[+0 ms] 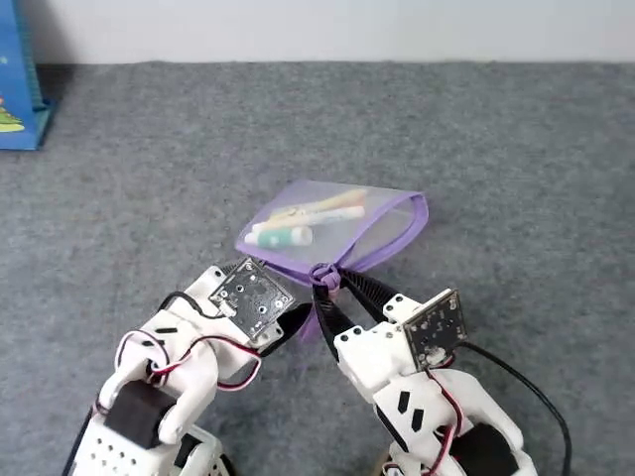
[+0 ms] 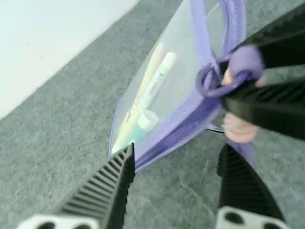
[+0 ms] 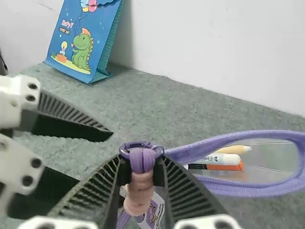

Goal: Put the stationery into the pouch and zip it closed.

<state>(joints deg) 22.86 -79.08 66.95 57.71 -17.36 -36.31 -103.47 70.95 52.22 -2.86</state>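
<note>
The translucent purple pouch [image 1: 332, 230] is held up off the table by my right gripper, mid-table, with several pens and markers [image 1: 288, 234] inside it. Its mouth [image 3: 267, 164] gapes along its right side. My right gripper [image 1: 324, 282] is shut on the purple zipper pull [image 3: 141, 160] at the pouch's near edge; the pull [image 2: 238, 64] bunches between its black fingers [image 2: 267, 102]. My left gripper [image 2: 176, 160] stands open just beside it, its two fingers straddling the pouch's near purple edge [image 2: 162, 148] without closing on it. The left gripper's fingers [image 3: 66, 124] are spread apart in the right wrist view.
A blue gift bag with a dinosaur [image 1: 18, 91] leans against the wall at the far left, also in the right wrist view [image 3: 83, 38]. Grey carpet [image 1: 516, 169] covers the table around the pouch. Both arms crowd the near edge.
</note>
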